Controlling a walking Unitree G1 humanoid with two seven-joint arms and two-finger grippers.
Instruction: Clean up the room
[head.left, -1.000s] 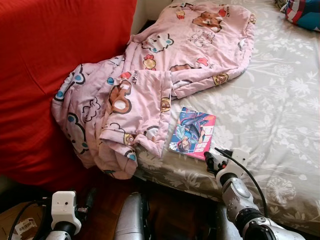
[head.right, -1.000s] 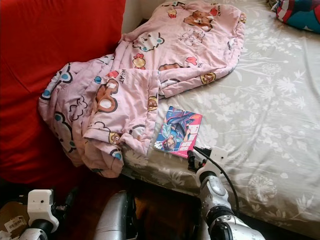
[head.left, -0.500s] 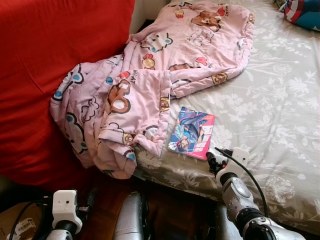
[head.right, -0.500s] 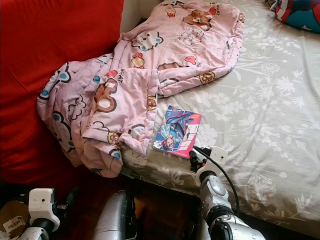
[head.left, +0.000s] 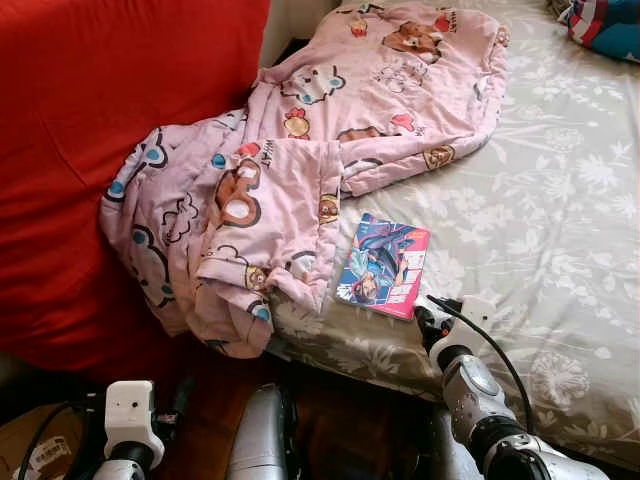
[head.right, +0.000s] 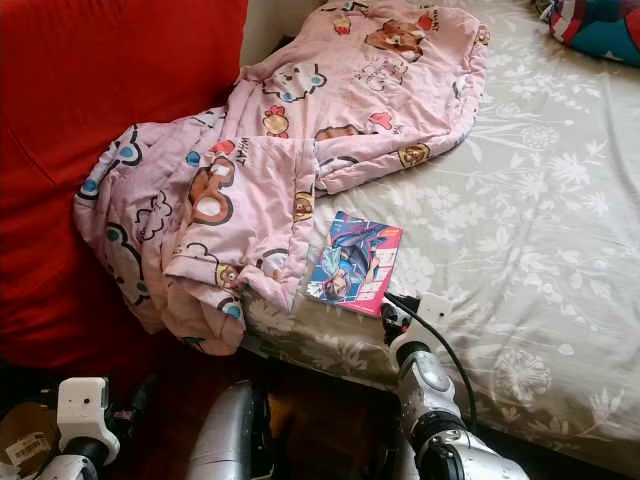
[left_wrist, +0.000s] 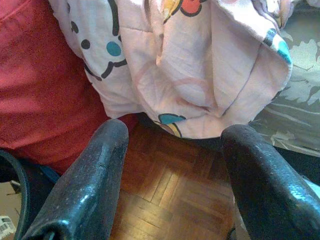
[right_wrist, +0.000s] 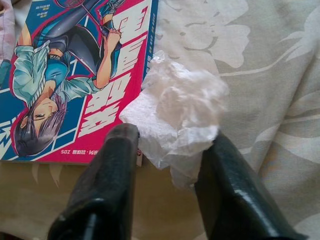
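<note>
The quilt (head.left: 300, 150) is pale pink, printed with cartoon bears in brown, white animals with blue ears, and small red and yellow figures. Beside the quilt, the bed sheet (head.left: 560, 230) is grey-beige with white leaves and flowers. On that sheet, just beside the quilt's hem, the comic book (head.left: 385, 265) has a blue and teal cover with a pink-red band, white lettering and a dark-haired drawn figure. The crumpled tissue (right_wrist: 177, 117) is white. Behind the quilt, the upright cushion (head.left: 100, 100) is plain red. Under the quilt's hanging edge, the parquet floor (left_wrist: 170, 190) is reddish brown. Far from the quilt, a pillow (head.left: 605, 25) is teal with red and white.
</note>
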